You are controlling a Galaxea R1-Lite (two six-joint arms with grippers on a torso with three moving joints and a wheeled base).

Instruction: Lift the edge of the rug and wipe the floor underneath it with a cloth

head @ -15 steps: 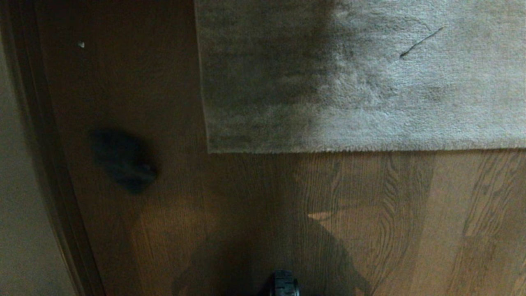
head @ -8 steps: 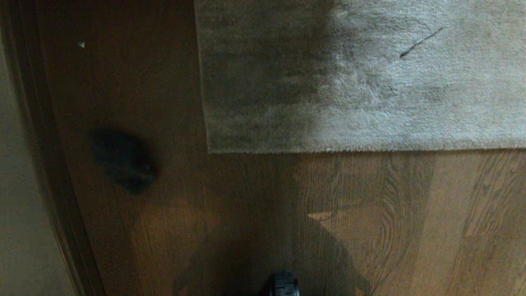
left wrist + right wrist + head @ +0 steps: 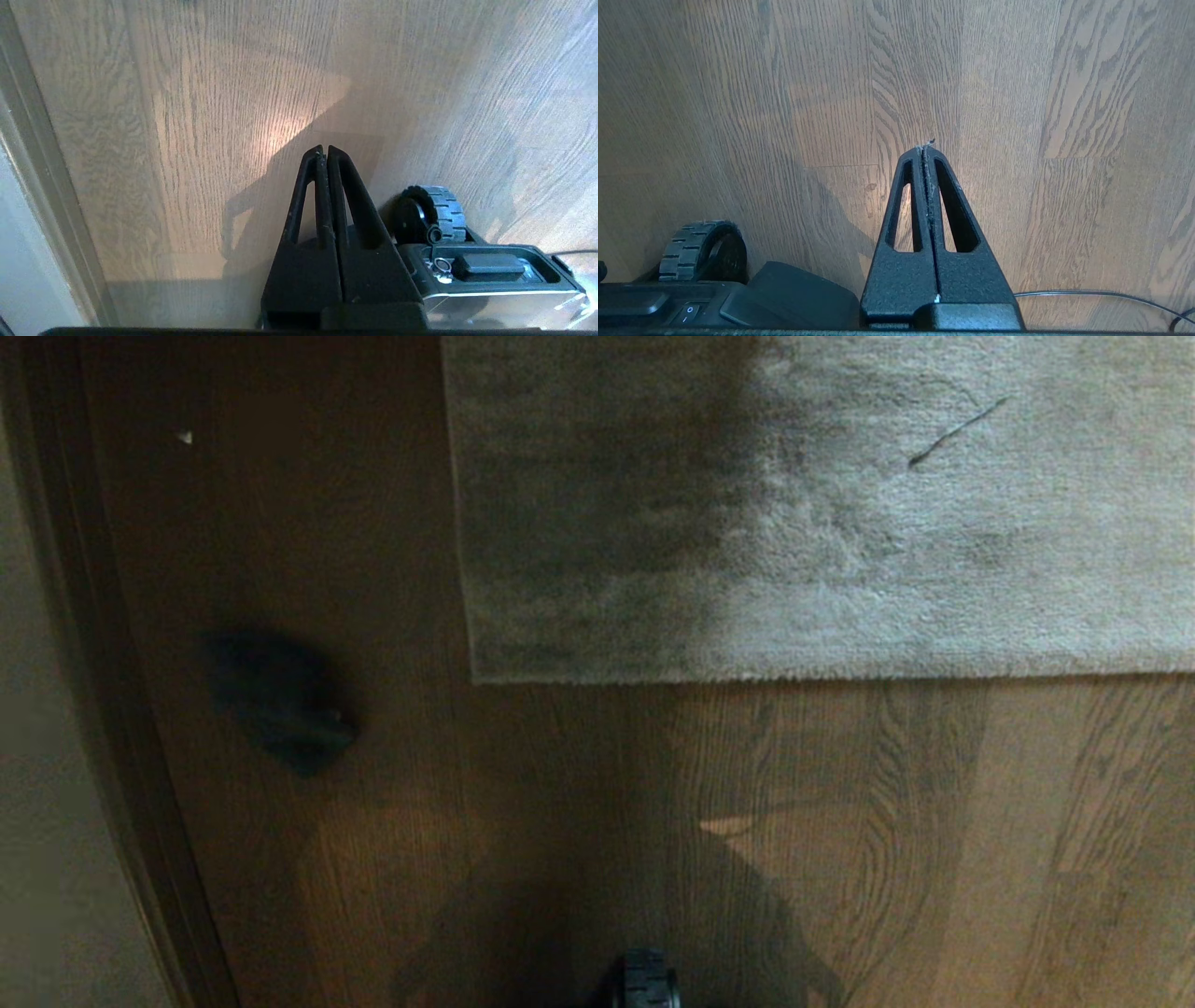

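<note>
Your left tool (image 3: 323, 150) is fully closed, fingers pressed flat together, gripping nothing and touching nothing; it hangs above bare floor (image 3: 233, 93). Your right tool (image 3: 927, 149) is the same: fingers sealed tip to tip, empty, a few pale fibres clinging along the seam, the boards below it uncovered. Neither tool shows in the head view.

Around the left tool: the robot's black base (image 3: 490, 270) and a ribbed wheel (image 3: 432, 214) sit just beside it, and a dark baseboard strip (image 3: 32, 154) runs along the far side of the boards from the base. Around the right tool: another ribbed wheel (image 3: 698, 249) and the base housing lie beside it, with a thin cable (image 3: 1087, 294) on the floor on the other side. Nothing lies between either tool and the boards ahead of it.

From the head view, the cloth (image 3: 280, 700) lies crumpled on the floor ahead of your left tool, near the baseboard, well apart from the rug. Its long axis runs diagonally, slanting away from the wall as it comes toward you.

The rug edge (image 3: 794, 678) lies flat, ahead of both tools, running straight across from left to right; its square corner (image 3: 476, 679) sits on the left-tool side, pointing toward the cloth. A thin dark strand (image 3: 957, 431) rests on the pile further in.
</note>
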